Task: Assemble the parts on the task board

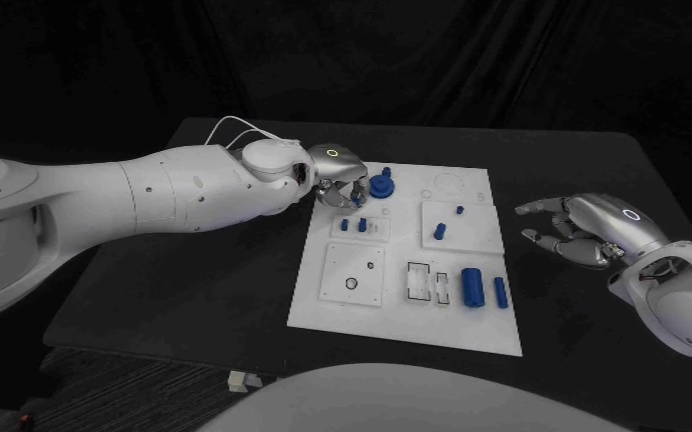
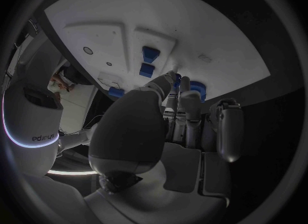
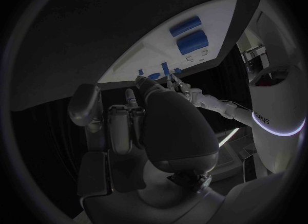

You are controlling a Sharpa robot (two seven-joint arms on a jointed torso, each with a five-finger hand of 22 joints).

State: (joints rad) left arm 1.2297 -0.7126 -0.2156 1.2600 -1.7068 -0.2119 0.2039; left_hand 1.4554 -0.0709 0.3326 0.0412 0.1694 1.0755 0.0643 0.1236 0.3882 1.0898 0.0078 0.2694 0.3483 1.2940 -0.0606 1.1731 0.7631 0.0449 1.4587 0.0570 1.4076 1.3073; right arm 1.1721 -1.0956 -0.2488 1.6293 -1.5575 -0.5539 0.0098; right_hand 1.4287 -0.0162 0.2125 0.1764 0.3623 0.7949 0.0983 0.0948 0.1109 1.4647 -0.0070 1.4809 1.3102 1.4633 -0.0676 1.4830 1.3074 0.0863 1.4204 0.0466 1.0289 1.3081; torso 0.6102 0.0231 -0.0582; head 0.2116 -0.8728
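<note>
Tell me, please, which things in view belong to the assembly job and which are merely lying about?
Part of the job:
task board
round blue part at the board's far left corner, with the left hand beside it, holding a small blue peg
two blue cylinders lying near the board's right edge
small blue pegs

Lying about:
small pale object below the table's near edge
right hand, idle beside the board

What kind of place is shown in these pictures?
Probably a robotics lab or test stand: a black table against dark drapes, a white task board with small blue parts, and the left hand at a blue part.
</note>
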